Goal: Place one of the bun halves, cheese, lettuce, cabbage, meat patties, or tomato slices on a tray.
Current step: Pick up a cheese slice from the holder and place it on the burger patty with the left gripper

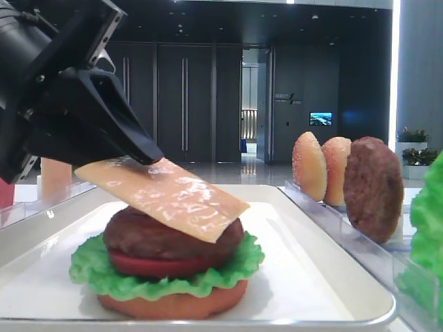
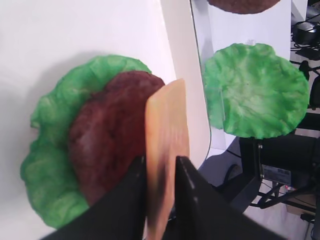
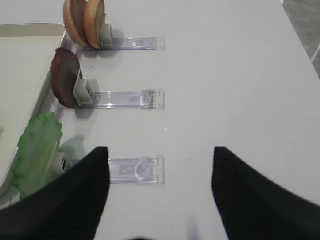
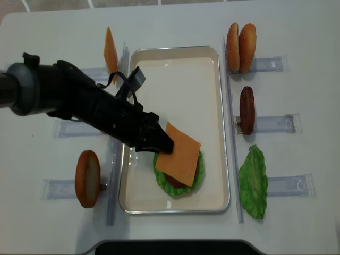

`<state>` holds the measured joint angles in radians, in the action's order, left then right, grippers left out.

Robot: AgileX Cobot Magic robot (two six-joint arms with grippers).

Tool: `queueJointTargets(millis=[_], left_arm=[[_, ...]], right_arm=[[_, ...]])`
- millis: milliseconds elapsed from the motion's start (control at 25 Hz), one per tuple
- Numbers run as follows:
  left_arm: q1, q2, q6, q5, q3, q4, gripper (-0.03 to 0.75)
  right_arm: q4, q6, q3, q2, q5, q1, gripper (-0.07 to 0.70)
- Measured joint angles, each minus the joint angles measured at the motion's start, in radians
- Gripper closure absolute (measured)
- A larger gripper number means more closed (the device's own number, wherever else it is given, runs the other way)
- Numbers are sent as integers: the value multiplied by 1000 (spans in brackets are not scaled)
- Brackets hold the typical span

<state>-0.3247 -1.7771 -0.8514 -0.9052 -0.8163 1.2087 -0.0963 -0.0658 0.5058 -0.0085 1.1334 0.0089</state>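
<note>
Black fingers [image 2: 187, 200] of your left gripper [image 2: 160, 197] sit on both sides of one corner of the cheese [image 1: 169, 197], about half open; you cannot tell if they pinch or are letting go. It slopes down, its low edge resting on the meat patty [image 1: 166, 238] stacked on the tray [image 1: 311, 277]. Cheese looks thin, light and a bit stiff, so hold it by an edge. Your right gripper [image 3: 157, 192], far right of the tray, stands part open and holds nothing
</note>
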Motion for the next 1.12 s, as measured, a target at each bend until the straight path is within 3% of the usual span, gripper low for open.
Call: queueJointTargets(millis=[520, 1120], left_arm=[[0, 0, 11, 2, 0, -1, 273], [0, 33, 73, 4, 0, -48, 252]], right_arm=[[0, 0, 0, 0, 0, 0, 204], [0, 0, 0, 0, 0, 0, 204]])
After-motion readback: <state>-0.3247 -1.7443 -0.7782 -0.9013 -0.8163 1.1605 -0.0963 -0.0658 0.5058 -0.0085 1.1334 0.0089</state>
